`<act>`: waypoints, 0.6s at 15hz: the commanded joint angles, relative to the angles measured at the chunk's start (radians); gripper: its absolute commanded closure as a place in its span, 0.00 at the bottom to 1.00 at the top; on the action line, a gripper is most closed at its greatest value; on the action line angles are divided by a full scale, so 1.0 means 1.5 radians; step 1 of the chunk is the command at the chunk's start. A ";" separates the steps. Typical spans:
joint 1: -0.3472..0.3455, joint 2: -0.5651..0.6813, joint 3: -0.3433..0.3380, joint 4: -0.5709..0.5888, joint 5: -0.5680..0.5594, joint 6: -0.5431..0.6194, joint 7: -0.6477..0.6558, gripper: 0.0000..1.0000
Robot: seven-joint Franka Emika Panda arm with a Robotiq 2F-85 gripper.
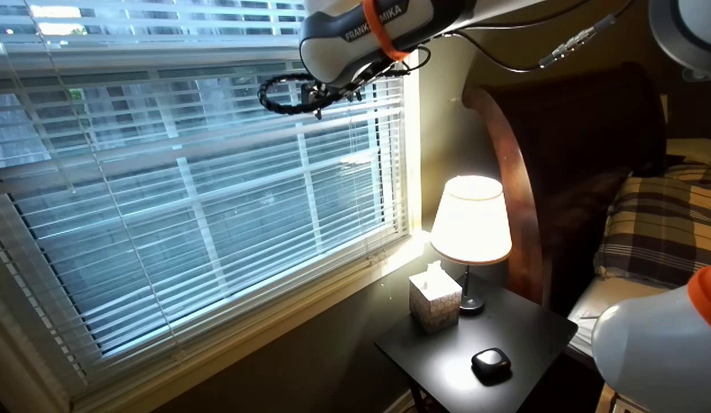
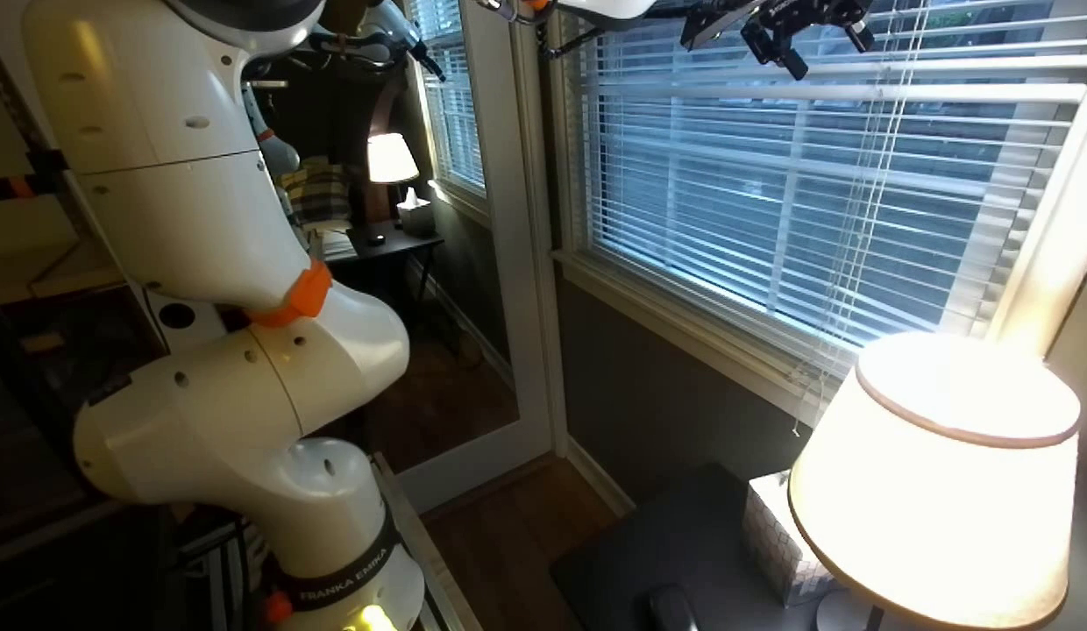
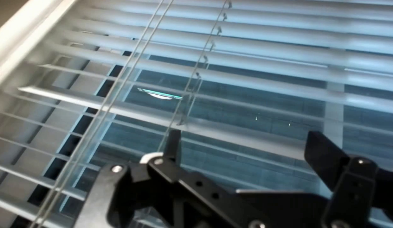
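Lengthwise horizontal, blind slats [image 3: 241,136].

Free room between the jaws of the gripper [image 3: 242,141], but blinds [image 1: 264,201] wall off the way ahead, cords [image 3: 120,76] dangling in front! Down low, lamp [image 1: 471,223] and tissue box [image 1: 436,304] obstruct the table [image 1: 530,327].

blinds [image 3: 241,135] smooth plast.; headbd [image 1: 553,149] glossy wd.
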 commanded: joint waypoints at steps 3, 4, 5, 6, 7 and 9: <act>0.247 0.009 -0.234 0.057 0.016 -0.147 -0.008 0.00; 0.295 0.003 -0.284 0.062 0.013 -0.165 -0.004 0.00; 0.344 0.002 -0.332 0.069 0.012 -0.183 -0.003 0.00; 0.394 0.000 -0.383 0.073 0.007 -0.188 0.003 0.00; 0.443 0.005 -0.434 0.082 0.012 -0.183 0.003 0.00; 0.537 0.010 -0.540 0.085 0.011 -0.137 0.006 0.00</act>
